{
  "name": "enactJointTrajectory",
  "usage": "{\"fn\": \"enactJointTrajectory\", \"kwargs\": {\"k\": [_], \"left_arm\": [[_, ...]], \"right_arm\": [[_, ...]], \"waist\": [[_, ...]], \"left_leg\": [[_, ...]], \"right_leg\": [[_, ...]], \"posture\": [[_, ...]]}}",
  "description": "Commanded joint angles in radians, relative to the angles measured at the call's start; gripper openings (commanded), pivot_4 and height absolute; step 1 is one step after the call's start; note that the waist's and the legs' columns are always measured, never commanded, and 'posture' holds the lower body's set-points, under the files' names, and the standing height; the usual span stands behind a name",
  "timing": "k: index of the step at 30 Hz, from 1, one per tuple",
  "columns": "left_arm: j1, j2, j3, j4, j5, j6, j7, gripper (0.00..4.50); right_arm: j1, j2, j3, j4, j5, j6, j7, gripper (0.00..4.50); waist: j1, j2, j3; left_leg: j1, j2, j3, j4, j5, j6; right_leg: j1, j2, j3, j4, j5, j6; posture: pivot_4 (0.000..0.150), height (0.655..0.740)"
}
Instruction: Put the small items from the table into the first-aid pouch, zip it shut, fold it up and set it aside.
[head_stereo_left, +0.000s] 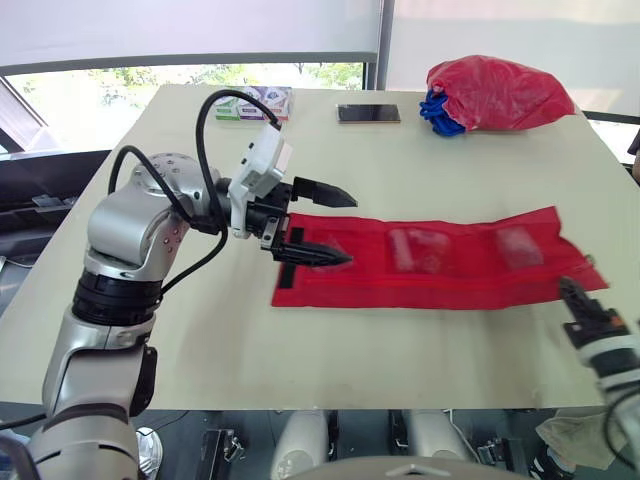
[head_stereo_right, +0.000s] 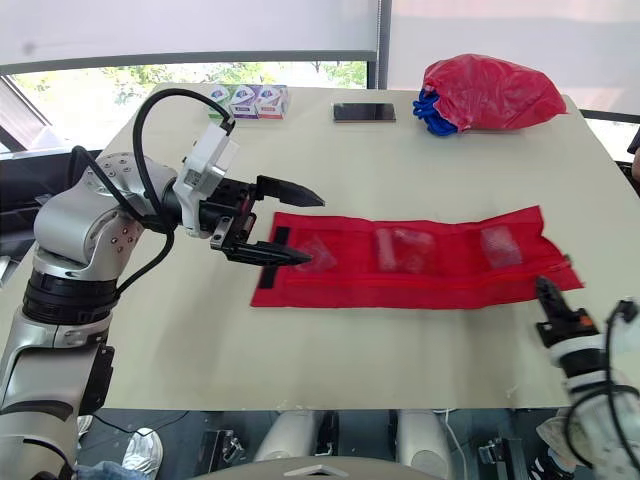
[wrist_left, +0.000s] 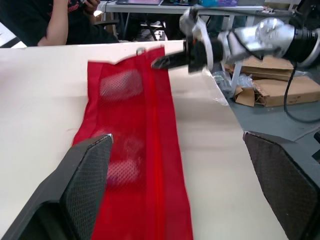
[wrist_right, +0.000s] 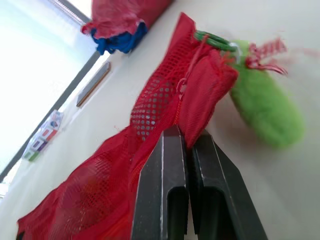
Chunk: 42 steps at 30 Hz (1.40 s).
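The red mesh first-aid pouch (head_stereo_left: 440, 270) lies unfolded flat across the table, with pale small items (head_stereo_left: 420, 248) showing through its pockets. My left gripper (head_stereo_left: 338, 226) hovers open over the pouch's left end, one finger (wrist_left: 85, 185) on each side of the strip. My right gripper (head_stereo_left: 572, 292) sits at the pouch's right end near the front table edge. Its fingers (wrist_right: 165, 190) are pressed together, tips against the red fabric (wrist_right: 150, 110). I cannot tell if any fabric is pinched. A green fuzzy tag (wrist_right: 265, 105) hangs from a ring at that end.
At the back of the table are a red bag with blue cloth (head_stereo_left: 495, 92), a dark phone (head_stereo_left: 368, 113) and small boxes (head_stereo_left: 255, 103). A person (wrist_left: 55, 20) sits beyond the table's right side. Cardboard boxes (wrist_left: 270, 85) lie on the floor.
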Motion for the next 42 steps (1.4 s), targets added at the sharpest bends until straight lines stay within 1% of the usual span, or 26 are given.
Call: {"fn": "enactJointTrajectory", "kwargs": {"k": [1,3,5,6,7,9,12,13,15,16,19,22,24,26,27,31,32,33,34,37,40,42], "left_arm": [[-0.031,0.000,0.011,0.000,0.004,-0.023,0.000,4.50],[-0.036,0.001,0.013,0.009,0.012,-0.030,-0.002,4.50],[-0.038,-0.001,0.016,0.020,0.020,-0.039,0.002,4.50],[-0.038,-0.003,0.016,0.026,0.025,-0.046,0.005,4.50],[-0.037,-0.005,0.015,0.031,0.035,-0.057,0.009,4.50],[-0.033,-0.006,0.017,0.030,0.042,-0.065,0.013,4.50],[-0.026,-0.004,0.028,0.016,0.034,-0.055,0.019,4.50],[-0.018,0.003,0.033,0.011,0.033,-0.053,0.020,4.50],[-0.006,0.015,0.042,0.002,0.033,-0.052,0.023,4.50],[0.000,0.021,0.046,-0.002,0.032,-0.051,0.025,4.50],[0.010,0.031,0.054,-0.008,0.027,-0.044,0.034,4.50],[0.029,0.042,0.064,-0.016,0.022,-0.038,0.042,4.50],[0.045,0.048,0.071,-0.021,0.021,-0.034,0.047,4.50],[0.061,0.054,0.079,-0.023,0.020,-0.029,0.052,4.50],[0.071,0.055,0.086,-0.020,0.017,-0.023,0.058,4.50],[0.111,0.037,0.128,-0.002,-0.021,0.029,0.113,4.50],[0.125,0.032,0.136,0.001,-0.031,0.047,0.127,4.50],[0.143,0.028,0.143,0.002,-0.042,0.066,0.139,4.50],[0.165,0.022,0.153,0.002,-0.056,0.092,0.160,4.50],[0.227,-0.002,0.188,0.017,-0.091,0.168,0.237,4.50],[0.281,-0.052,0.245,0.053,-0.137,0.249,0.340,4.50],[0.335,-0.092,0.299,0.090,-0.160,0.291,0.417,4.50]], "right_arm": [[0.002,-0.181,-0.079,-0.111,0.044,0.063,0.149,0.06],[-0.016,-0.333,-0.025,-0.154,-0.093,0.096,0.230,0.06],[-0.070,-0.457,0.088,-0.192,-0.255,0.092,0.296,0.06],[-0.099,-0.494,0.140,-0.204,-0.311,0.088,0.320,0.06],[-0.142,-0.526,0.203,-0.219,-0.366,0.082,0.343,0.06],[-0.239,-0.560,0.321,-0.244,-0.444,0.083,0.375,0.06],[-0.356,-0.565,0.473,-0.265,-0.538,0.096,0.409,0.06],[-0.387,-0.591,0.587,-0.272,-0.650,0.086,0.446,0.06],[-0.428,-0.617,0.754,-0.267,-0.823,0.059,0.496,0.06],[-0.443,-0.624,0.812,-0.256,-0.892,0.045,0.510,0.06],[-0.469,-0.622,0.888,-0.216,-1.036,0.005,0.526,0.06],[-0.468,-0.633,0.901,-0.178,-1.139,-0.044,0.551,0.06],[-0.452,-0.641,0.875,-0.178,-1.152,-0.056,0.586,0.61],[-0.423,-0.635,0.822,-0.198,-1.114,-0.042,0.614,1.30],[-0.404,-0.630,0.778,-0.210,-1.082,-0.038,0.630,1.89],[-0.328,-0.621,0.586,-0.250,-0.946,-0.008,0.700,3.65],[-0.307,-0.621,0.532,-0.260,-0.906,0.003,0.721,3.84],[-0.294,-0.615,0.483,-0.270,-0.864,0.012,0.738,4.26],[-0.283,-0.603,0.428,-0.281,-0.813,0.024,0.756,4.41],[-0.282,-0.564,0.317,-0.296,-0.681,0.044,0.778,4.41],[-0.304,-0.540,0.256,-0.300,-0.601,0.061,0.773,4.41],[-0.344,-0.524,0.236,-0.296,-0.546,0.071,0.748,4.41]], "waist": [[-0.004,0.000,0.000],[-0.010,0.000,0.000],[-0.009,-0.003,0.001],[-0.007,-0.003,0.001],[-0.005,-0.003,0.001],[-0.003,-0.003,0.002],[0.002,-0.003,0.002],[0.002,-0.003,0.002],[0.001,-0.003,0.002],[0.002,-0.005,0.002],[0.007,-0.005,0.002],[0.008,-0.005,0.002],[0.012,-0.005,0.002],[0.018,-0.005,0.002],[0.020,-0.005,0.002],[0.021,-0.005,0.002],[0.020,-0.005,0.002],[0.020,-0.005,0.002],[0.020,-0.005,0.002],[0.018,-0.006,0.002],[0.018,-0.006,0.002],[0.018,-0.006,0.003]], "left_leg": [[0.001,0.000,0.000,0.000,0.000,0.000],[0.004,0.001,0.001,0.000,0.000,0.000],[0.011,0.003,0.002,-0.001,0.000,0.000],[0.012,0.005,0.000,-0.001,0.000,0.000],[0.012,0.005,-0.001,-0.001,0.000,0.000],[0.012,0.006,-0.001,-0.001,0.000,0.000],[0.010,0.005,-0.001,-0.001,0.000,-0.001],[0.009,0.005,-0.001,-0.001,0.000,-0.001],[0.008,0.004,0.000,0.000,0.000,-0.001],[0.007,0.004,0.000,0.000,0.000,-0.001],[0.006,0.003,0.000,0.000,0.000,-0.001],[0.005,0.002,0.000,0.001,0.002,-0.003],[0.006,0.002,0.000,0.001,0.002,-0.003],[0.007,0.002,0.000,0.001,0.001,-0.003],[0.007,0.003,0.000,0.001,0.001,-0.002],[0.007,0.003,-0.001,0.001,0.001,-0.002],[0.007,0.003,-0.001,0.001,0.001,-0.002],[0.007,0.003,0.000,0.001,0.001,-0.001],[0.009,0.003,-0.001,0.001,0.000,-0.001],[0.009,0.004,-0.001,0.001,0.000,-0.001],[0.010,0.004,-0.001,0.001,0.000,-0.001],[0.010,0.004,-0.001,0.001,0.000,-0.001]], "right_leg": [[0.001,0.000,0.000,0.000,0.000,0.000],[0.003,0.002,0.002,0.000,-0.002,0.001],[0.009,0.005,0.004,-0.001,-0.003,0.000],[0.011,0.009,0.005,-0.001,-0.003,0.000],[0.011,0.010,0.005,-0.001,-0.003,0.000],[0.011,0.011,0.005,-0.001,-0.003,0.000],[0.010,0.011,0.007,-0.001,-0.003,0.000],[0.010,0.011,0.007,-0.002,-0.003,0.000],[0.009,0.010,0.008,-0.002,-0.003,0.000],[0.008,0.009,0.008,-0.003,-0.004,0.000],[0.007,0.009,0.008,-0.002,-0.003,0.000],[0.007,0.008,0.008,-0.002,-0.004,0.001],[0.008,0.009,0.009,-0.002,-0.005,0.003],[0.008,0.009,0.008,-0.002,-0.005,0.003],[0.008,0.009,0.008,-0.001,-0.005,0.003],[0.008,0.009,0.008,-0.001,-0.005,0.003],[0.008,0.009,0.008,-0.001,-0.005,0.003],[0.009,0.009,0.008,-0.001,-0.005,0.003],[0.010,0.009,0.008,-0.001,-0.005,0.003],[0.011,0.009,0.008,-0.001,-0.004,0.004],[0.011,0.008,0.008,0.000,-0.003,0.005],[0.011,0.008,0.007,0.000,-0.003,0.004]], "posture": [[0.150,0.7400],[0.150,0.7400],[0.150,0.7400],[0.150,0.7400],[0.150,0.7400],[0.150,0.7400],[0.150,0.7400],[0.150,0.7400],[0.150,0.7400],[0.150,0.7400],[0.150,0.7400],[0.150,0.7400],[0.150,0.7400],[0.150,0.7400],[0.150,0.7400],[0.150,0.7400],[0.150,0.7400],[0.150,0.7400],[0.150,0.7400],[0.150,0.7400],[0.150,0.7400],[0.150,0.7400]]}}
